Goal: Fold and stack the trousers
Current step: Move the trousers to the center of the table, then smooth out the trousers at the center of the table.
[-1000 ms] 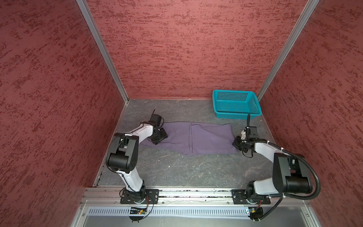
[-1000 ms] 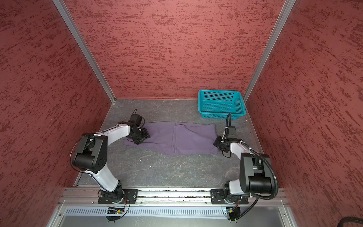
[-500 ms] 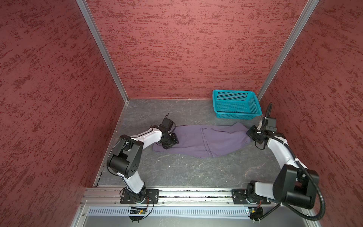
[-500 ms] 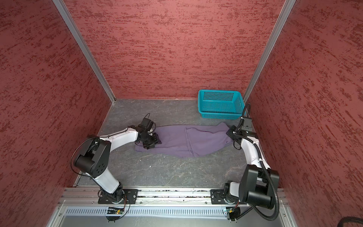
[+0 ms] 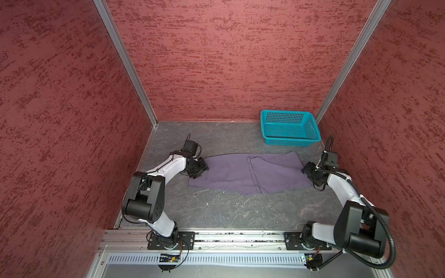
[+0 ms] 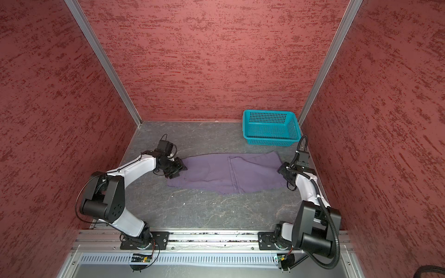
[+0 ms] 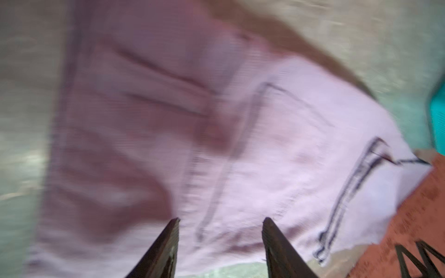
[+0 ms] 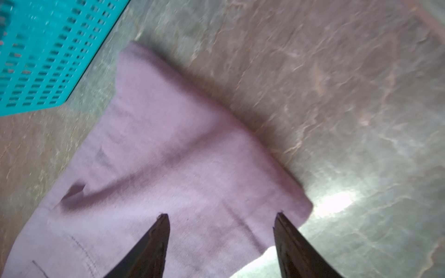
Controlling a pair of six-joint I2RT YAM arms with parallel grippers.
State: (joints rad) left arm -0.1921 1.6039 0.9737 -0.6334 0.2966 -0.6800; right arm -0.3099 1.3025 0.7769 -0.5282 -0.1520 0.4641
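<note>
The dusty-purple trousers (image 5: 252, 173) (image 6: 226, 173) lie flat and folded across the grey table in both top views. My left gripper (image 5: 201, 168) (image 6: 179, 168) sits at their left end. In the blurred left wrist view its jaws (image 7: 220, 220) stand open over the cloth (image 7: 240, 144), gripping nothing. My right gripper (image 5: 306, 170) (image 6: 283, 170) is at the right end. In the right wrist view it (image 8: 221, 215) is open above a folded corner of the trousers (image 8: 180, 168), with nothing between its fingers.
A teal perforated basket (image 5: 291, 142) (image 6: 271, 141) (image 8: 36, 60) stands at the back right, just behind the trousers' right end. Red walls close in on three sides. The arm bases sit on a metal rail (image 5: 240, 237) along the front.
My right gripper has opened and let go of the trousers' right end, which now lies flat. The whole garment has shifted to the right. The left gripper is about where it was.
</note>
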